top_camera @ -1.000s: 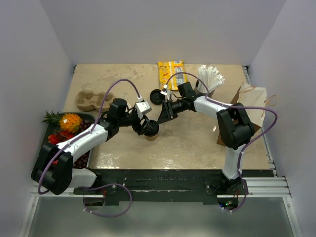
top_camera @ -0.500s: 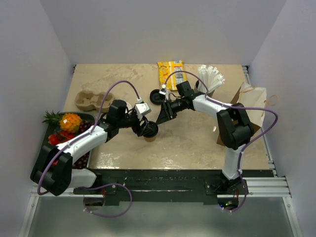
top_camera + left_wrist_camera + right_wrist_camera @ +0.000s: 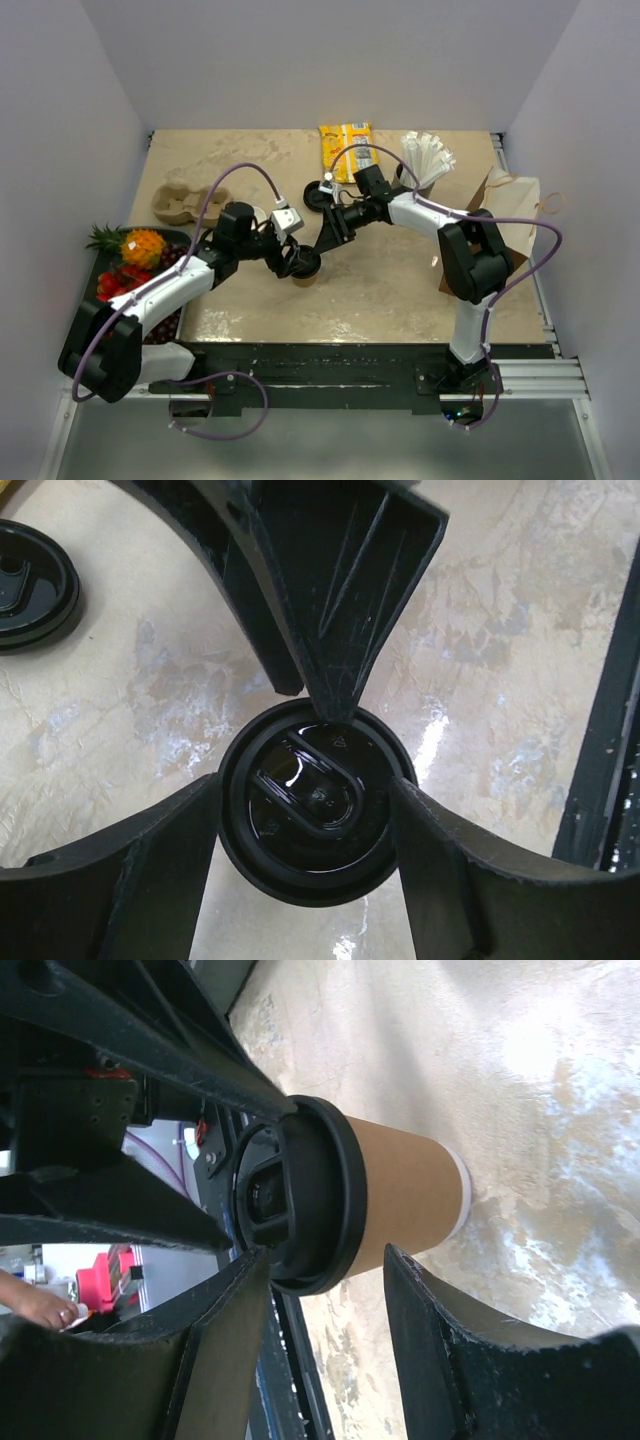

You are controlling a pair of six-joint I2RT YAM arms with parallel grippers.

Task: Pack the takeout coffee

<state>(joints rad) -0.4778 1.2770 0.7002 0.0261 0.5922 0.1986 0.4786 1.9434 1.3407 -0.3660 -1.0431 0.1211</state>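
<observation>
A kraft-brown takeout coffee cup (image 3: 308,272) stands upright mid-table with its black lid (image 3: 315,800) on. My left gripper (image 3: 302,262) is shut on it, both fingers pressed against the lid's rim (image 3: 305,810). My right gripper (image 3: 327,238) is open at the cup. In the right wrist view the cup's brown wall (image 3: 400,1200) and lid (image 3: 310,1195) lie between its spread fingers (image 3: 325,1280), one tip at the lid's top and the other clear of the wall. One right finger (image 3: 340,610) shows above the lid. A second black lid (image 3: 320,195) (image 3: 35,585) lies farther back.
A moulded cardboard carrier (image 3: 185,200) sits back left, and a tray of fruit (image 3: 130,265) is at the left edge. A yellow packet (image 3: 345,148) lies at the back. A grey cup of straws (image 3: 428,160) and a brown paper bag (image 3: 510,215) stand at the right.
My right gripper's jaws have spread apart and it has moved slightly toward the cup. The left gripper has kept its hold, and the cup has stayed put.
</observation>
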